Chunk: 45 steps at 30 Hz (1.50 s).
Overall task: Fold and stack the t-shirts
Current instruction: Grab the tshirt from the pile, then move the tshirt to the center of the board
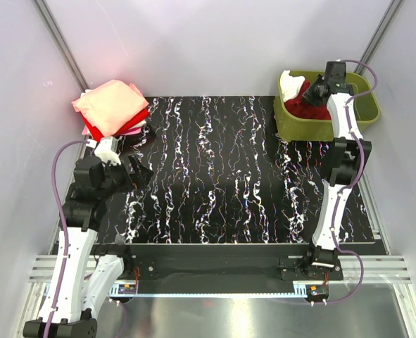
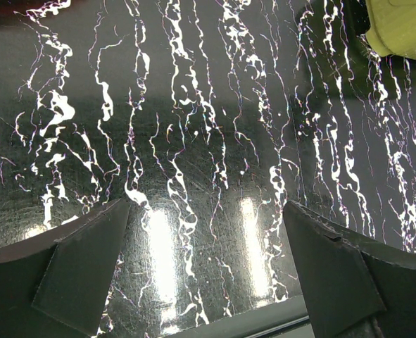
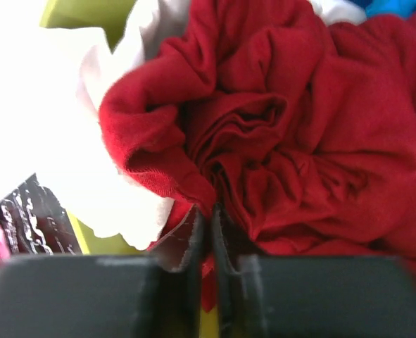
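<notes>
Right wrist: my right pincer (image 3: 208, 224) clenched on dark red tee (image 3: 313, 141) in tub (image 1: 367, 117); stack (image 1: 112, 105) far left, white tee (image 3: 60, 120) beside awaits.

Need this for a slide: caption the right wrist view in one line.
Right tool pinching a fold of the dark red t-shirt in the green tub, beside a white t-shirt.

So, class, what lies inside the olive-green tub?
The olive-green tub holds a crumpled dark red t-shirt, pinched by the right tool, a white t-shirt beside it, and blue cloth behind. Its floor and anything beneath the heap are covered.
</notes>
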### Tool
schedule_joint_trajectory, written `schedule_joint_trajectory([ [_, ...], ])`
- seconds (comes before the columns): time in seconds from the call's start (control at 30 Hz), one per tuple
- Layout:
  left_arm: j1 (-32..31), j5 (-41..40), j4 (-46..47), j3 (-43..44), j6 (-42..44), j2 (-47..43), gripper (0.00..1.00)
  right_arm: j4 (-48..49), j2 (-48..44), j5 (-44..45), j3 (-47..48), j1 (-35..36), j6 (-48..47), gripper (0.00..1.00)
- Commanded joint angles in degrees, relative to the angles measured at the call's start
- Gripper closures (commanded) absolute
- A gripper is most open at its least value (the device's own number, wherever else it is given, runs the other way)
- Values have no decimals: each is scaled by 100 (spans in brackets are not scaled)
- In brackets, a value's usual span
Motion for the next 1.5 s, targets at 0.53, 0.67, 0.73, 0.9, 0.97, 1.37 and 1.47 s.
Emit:
schedule_joint_trajectory([
  [0.53, 65, 29, 282, -59, -50, -27, 1, -110, -2708, -1781, 1357, 717, -449, 100],
  [0.67, 65, -32, 256, -59, -50, -18, 1, 653, -2841, -3442, 1815, 1414, 243, 100],
  [0.73, 65, -76, 256, -50, -42, -18, 1, 2000, -2920, -4486, 1474, 1476, 1428, 100],
  [0.9, 65, -173, 221, -42, -50, -35, 1, 1871, -3358, -4081, 902, 1458, 1399, 100],
  [0.97, 65, -217, 221, -42, -59, -35, 1, 1290, -3578, -3388, 561, 1284, 1047, 100],
  [1.37, 57, -314, 185, -33, -68, 8, 1, 146, -5627, -625, -6145, 149, 1020, 10],
  [1.47, 56, -331, 159, -33, -59, 61, 1, 190, -6031, -678, -6788, 140, 914, 10],
])
